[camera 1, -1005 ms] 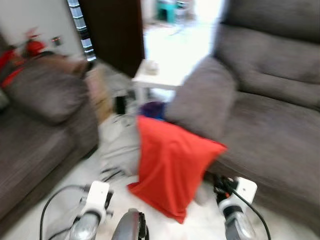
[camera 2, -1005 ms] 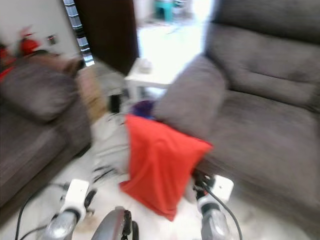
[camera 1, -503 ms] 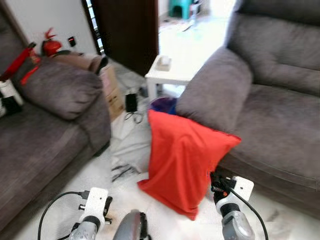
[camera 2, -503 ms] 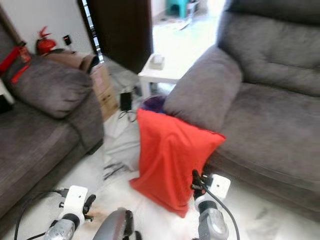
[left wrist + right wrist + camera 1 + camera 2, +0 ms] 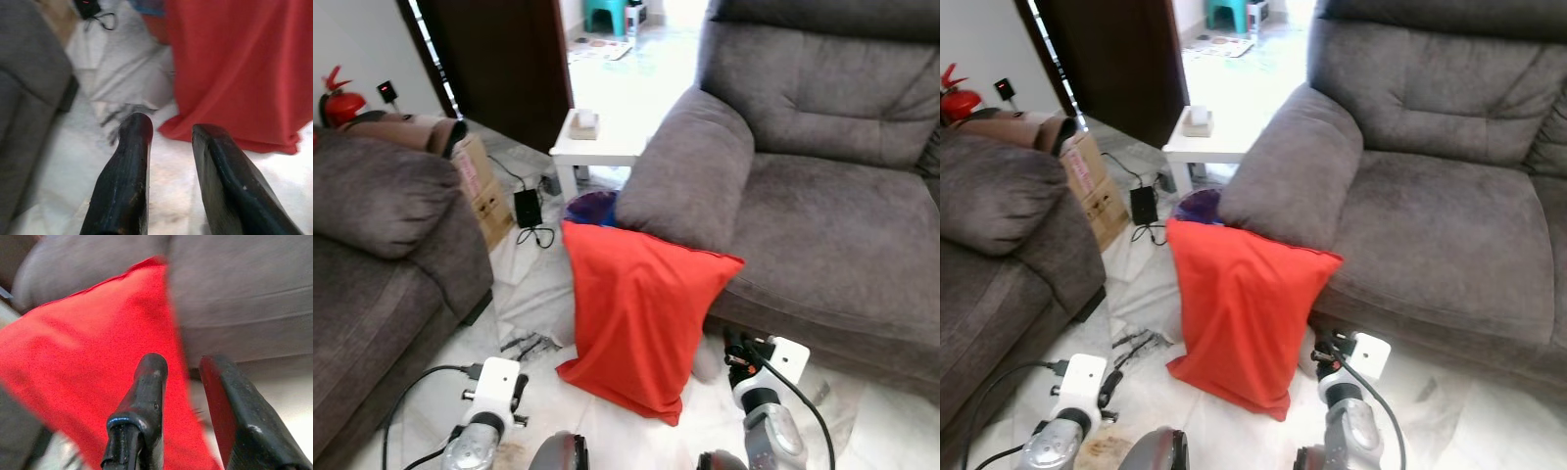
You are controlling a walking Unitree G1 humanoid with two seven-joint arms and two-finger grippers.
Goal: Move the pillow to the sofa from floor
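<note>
One red pillow, plain and softly creased, standing on end on the pale tiled floor, lower corner on the tiles, upper edge leaning against the armrest and front of the grey sofa. No print, label or writing to be made out on its cover.

Just behind the pillow, something purple on the floor, and past that a small white side table with a small box on top. Bare marble tiles with dark veining beside the pillow, a black adapter with cable nearby, a cardboard box against a second grey couch on the robot's left. Red fire extinguisher by the wall; no lettering readable on it.

Left gripper low over the floor, fingers apart with a clear gap, empty, near the pillow's lower edge without touching. Right gripper likewise parted and empty, pointed at the pillow's side where it meets the sofa front, close but not in contact.
</note>
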